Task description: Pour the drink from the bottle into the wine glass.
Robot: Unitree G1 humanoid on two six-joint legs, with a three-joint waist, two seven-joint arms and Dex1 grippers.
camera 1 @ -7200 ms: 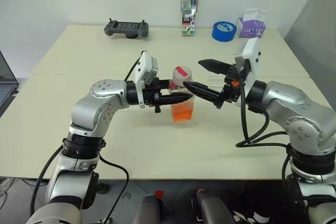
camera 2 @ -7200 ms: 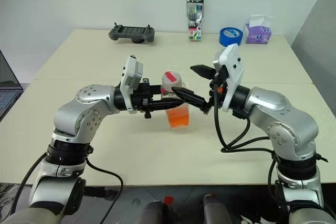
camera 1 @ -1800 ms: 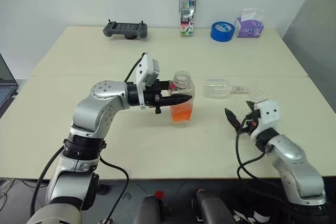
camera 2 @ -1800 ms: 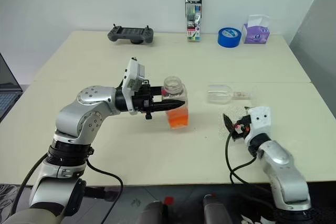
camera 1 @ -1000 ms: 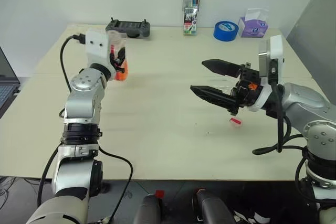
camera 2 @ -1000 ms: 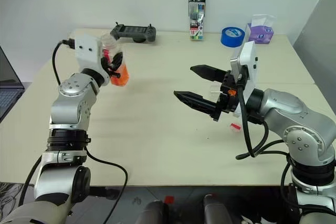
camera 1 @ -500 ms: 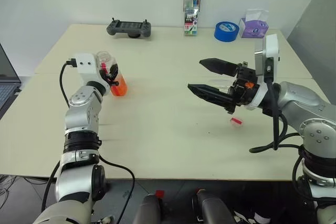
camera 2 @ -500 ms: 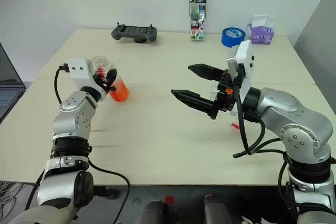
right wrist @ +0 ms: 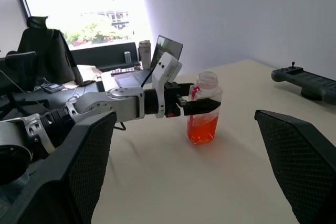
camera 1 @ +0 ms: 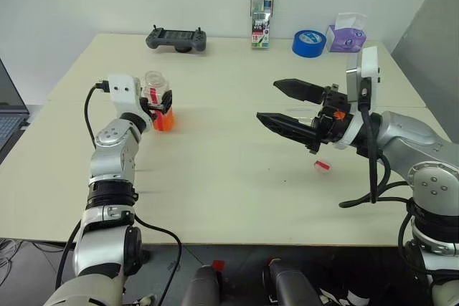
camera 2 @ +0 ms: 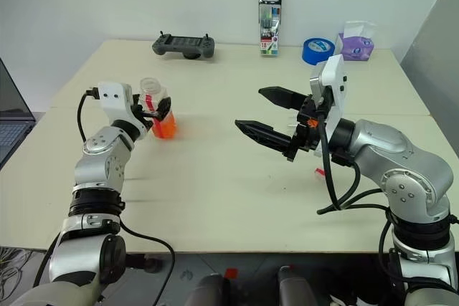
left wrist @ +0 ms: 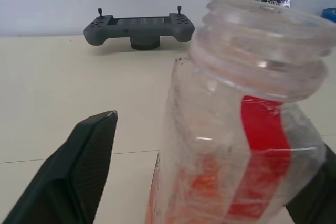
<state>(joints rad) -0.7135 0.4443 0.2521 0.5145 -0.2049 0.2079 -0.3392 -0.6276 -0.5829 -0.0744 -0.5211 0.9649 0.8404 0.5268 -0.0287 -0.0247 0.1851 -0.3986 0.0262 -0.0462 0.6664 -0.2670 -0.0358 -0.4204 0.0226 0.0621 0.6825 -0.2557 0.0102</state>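
The bottle [camera 1: 155,85] stands upright and uncapped on the table's left side, with the orange-red drink [camera 1: 164,120] filling its lower part. My left gripper [camera 1: 160,105] is open around it; in the left wrist view a gap shows between one finger [left wrist: 73,171] and the bottle wall. My right gripper [camera 1: 268,100] hovers open over the table's right half, holding nothing. The wine glass [camera 1: 302,114] lies on its side behind those fingers and is largely hidden. A small red cap [camera 1: 322,165] rests on the table below the right gripper.
Along the far edge of the table [camera 1: 229,198] sit a game controller [camera 1: 176,37], a marker pack [camera 1: 259,6], a blue tape roll [camera 1: 308,42] and a purple tissue box [camera 1: 343,34]. A laptop [camera 1: 7,109] shows at the left border.
My left arm came down with the bottle and set it on the table, and its fingers have since opened. The right arm has stayed where it was.
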